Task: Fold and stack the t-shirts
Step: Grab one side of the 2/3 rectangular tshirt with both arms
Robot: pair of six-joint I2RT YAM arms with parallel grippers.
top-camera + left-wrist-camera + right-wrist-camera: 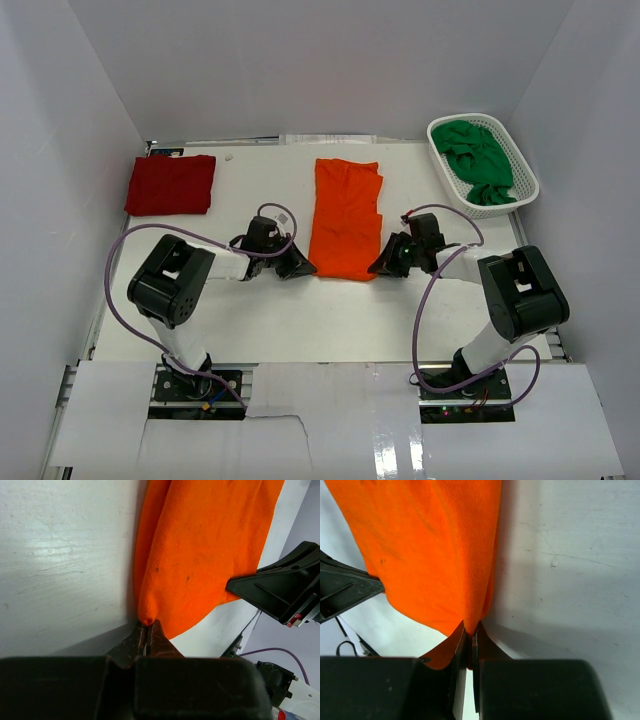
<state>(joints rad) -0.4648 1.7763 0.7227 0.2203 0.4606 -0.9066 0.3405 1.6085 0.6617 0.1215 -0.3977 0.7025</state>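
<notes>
The orange shirt (345,220) is lying folded in the middle of the table (300,320). The left gripper (298,266) is pinching its near left corner tight. The right gripper (384,265) is pinching the near right corner tight. The red shirt (170,185) is lying far left.

The black-and-white left arm (170,283) bends at the elbow and stretches its forearm low and inward to the right. The black-and-white right arm (520,290) mirrors it, reaching left. The left black two-finger gripper (298,266) has its jaws pressed together on the near left corner of the bright orange cotton t-shirt (345,215), and the right black two-finger gripper (382,266) pinches the near right corner likewise.
</notes>
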